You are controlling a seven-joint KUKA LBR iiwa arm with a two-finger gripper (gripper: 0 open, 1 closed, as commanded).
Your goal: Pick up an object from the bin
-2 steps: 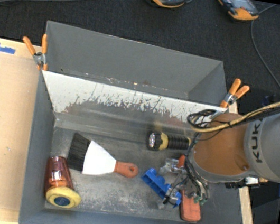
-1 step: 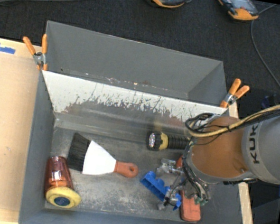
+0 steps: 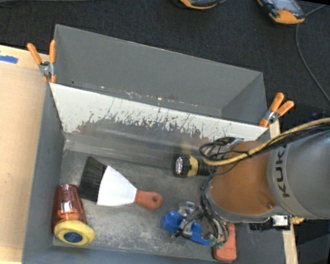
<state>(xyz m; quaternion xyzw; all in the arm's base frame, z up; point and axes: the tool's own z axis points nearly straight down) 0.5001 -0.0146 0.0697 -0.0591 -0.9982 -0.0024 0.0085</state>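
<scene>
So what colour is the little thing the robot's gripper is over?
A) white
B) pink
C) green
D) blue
D: the gripper is over a small blue thing, low and to the right on the bin floor in the camera view.

The grey metal bin [image 3: 131, 252] is streaked with dark scratches on its pale wall. The flat brush [image 3: 114, 189] is coloured black, white and reddish-brown. The coppery-red cylinder [image 3: 71, 206] is capped in yellow and blue.
</scene>
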